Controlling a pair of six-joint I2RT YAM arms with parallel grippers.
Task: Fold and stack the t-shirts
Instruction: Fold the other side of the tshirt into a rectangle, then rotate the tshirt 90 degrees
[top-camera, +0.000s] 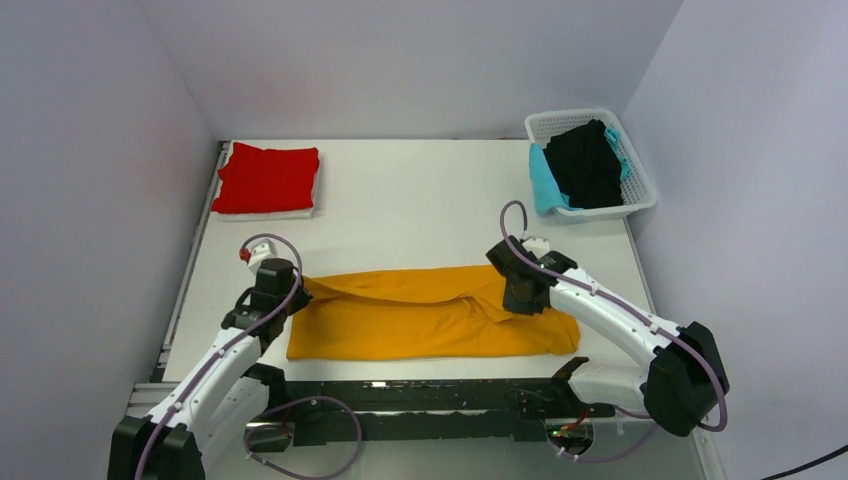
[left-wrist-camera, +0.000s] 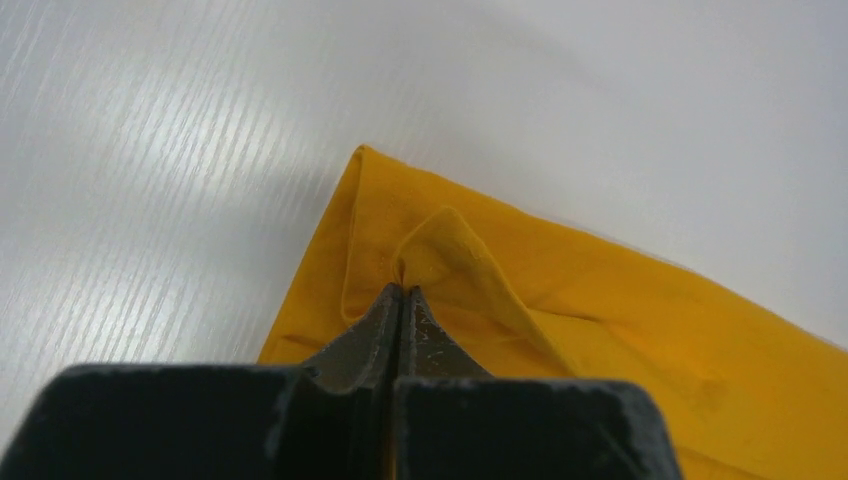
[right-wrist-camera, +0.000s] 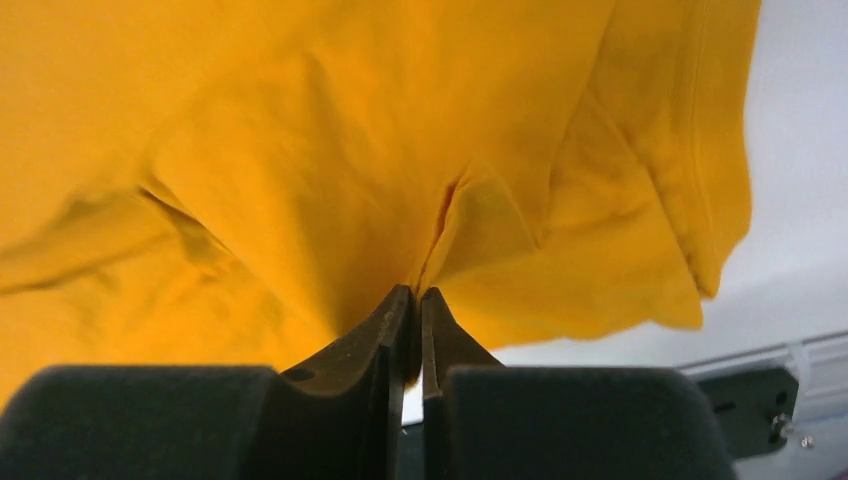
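The mustard-orange t-shirt lies as a long folded band across the near part of the table. My left gripper is shut on a pinch of cloth near the shirt's far left corner, its fingertips pressed together. My right gripper pinches a fold of the same shirt near its right end, the fingertips almost touching around the cloth. A folded red t-shirt lies at the far left. A black t-shirt and a teal one sit in the basket.
The white lattice basket stands at the far right corner of the white table. A white layer shows under the red shirt. A dark rail runs along the near edge between the arm bases. Walls close in on the left, back and right.
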